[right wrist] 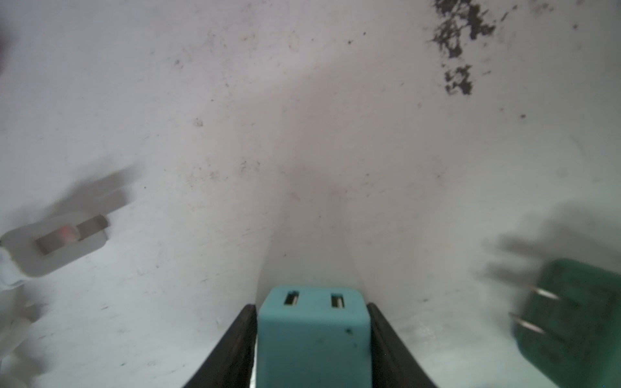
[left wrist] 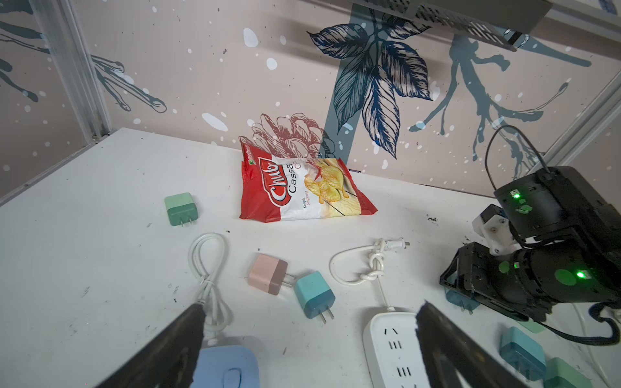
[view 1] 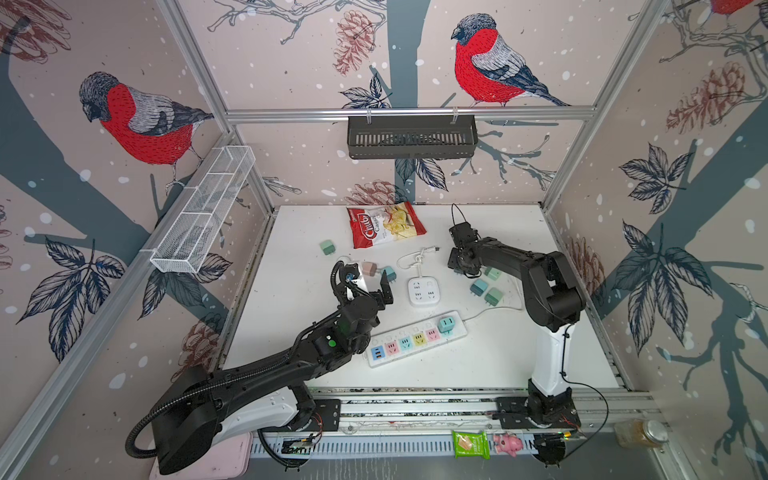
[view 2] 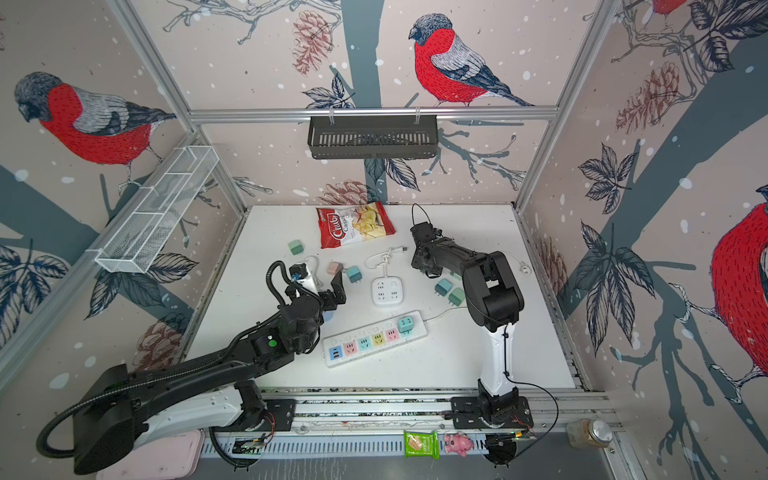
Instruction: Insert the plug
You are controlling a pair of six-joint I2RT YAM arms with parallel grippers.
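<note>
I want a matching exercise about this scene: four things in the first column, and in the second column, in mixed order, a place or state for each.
1. left gripper
2. right gripper
3. chip bag
4. long power strip

a. lies near the back wall
b. shut on a teal plug
c. open, holding nothing
d. carries one seated plug at its end

Pairs: 1-c, 2-b, 3-a, 4-d

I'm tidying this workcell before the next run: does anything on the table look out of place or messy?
Yes. A red snack bag lies at the back of the table, unrelated to plugging. Dark crumbs dirty its white surface near the right pincer.
</note>
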